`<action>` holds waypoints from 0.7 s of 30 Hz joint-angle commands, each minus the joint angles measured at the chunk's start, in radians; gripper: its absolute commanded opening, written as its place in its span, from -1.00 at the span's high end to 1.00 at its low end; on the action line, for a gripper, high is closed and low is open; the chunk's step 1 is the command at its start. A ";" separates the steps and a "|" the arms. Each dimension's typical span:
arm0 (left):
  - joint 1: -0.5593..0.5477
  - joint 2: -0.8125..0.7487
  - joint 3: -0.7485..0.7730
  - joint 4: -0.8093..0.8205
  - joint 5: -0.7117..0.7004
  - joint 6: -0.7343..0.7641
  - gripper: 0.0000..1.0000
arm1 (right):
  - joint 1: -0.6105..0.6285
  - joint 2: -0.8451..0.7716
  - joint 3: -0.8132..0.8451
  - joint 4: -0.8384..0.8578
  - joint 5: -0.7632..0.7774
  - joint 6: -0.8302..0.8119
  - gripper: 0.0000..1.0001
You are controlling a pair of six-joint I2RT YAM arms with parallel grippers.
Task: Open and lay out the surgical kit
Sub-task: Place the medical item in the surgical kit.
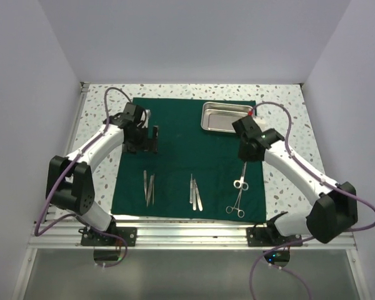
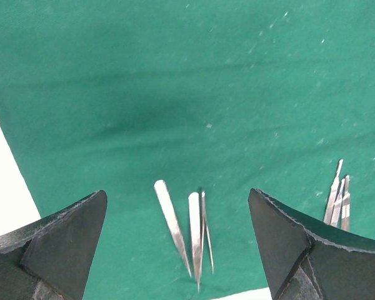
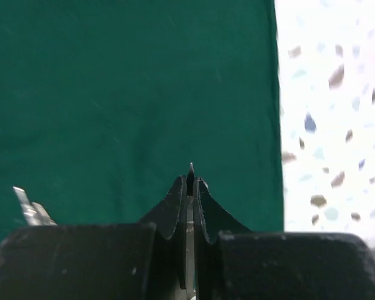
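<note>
Cloth (image 1: 187, 150) lies spread flat on table (image 1: 281, 125); tray (image 1: 222, 119) at its far right corner; right gripper (image 3: 190, 181) clenched on tip of forceps (image 1: 240, 182); left gripper (image 2: 178, 194) wide open, empty, above tweezers (image 2: 195, 228); only right wrist view shows steel sliver between fingers.

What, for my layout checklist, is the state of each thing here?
green cloth: spread flat.
steel tray: upright, looks empty.
left tweezers: lying loose on the cloth.
middle instruments: lying loose on the cloth.
near forceps: lying loose on the cloth.
held forceps: tip clamped by the right gripper.
left gripper: open, empty, above the cloth.
right gripper: shut on held forceps.
</note>
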 commanded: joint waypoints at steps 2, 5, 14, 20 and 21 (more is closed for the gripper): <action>0.008 0.052 0.068 0.062 0.064 0.001 -0.99 | 0.015 -0.110 -0.178 -0.013 -0.064 0.089 1.00; 0.005 0.077 0.080 0.062 0.085 -0.004 -0.99 | 0.020 -0.137 -0.307 0.052 -0.087 0.109 1.00; -0.011 0.068 0.080 0.044 0.088 -0.002 -0.98 | 0.052 -0.051 -0.447 0.171 -0.132 0.149 0.39; -0.009 0.019 0.045 0.047 0.058 0.001 -0.98 | 0.046 -0.089 -0.192 0.045 -0.018 0.063 -0.97; -0.011 0.014 0.040 0.050 0.058 -0.001 -0.98 | 0.045 -0.077 -0.126 0.030 0.026 0.005 -0.97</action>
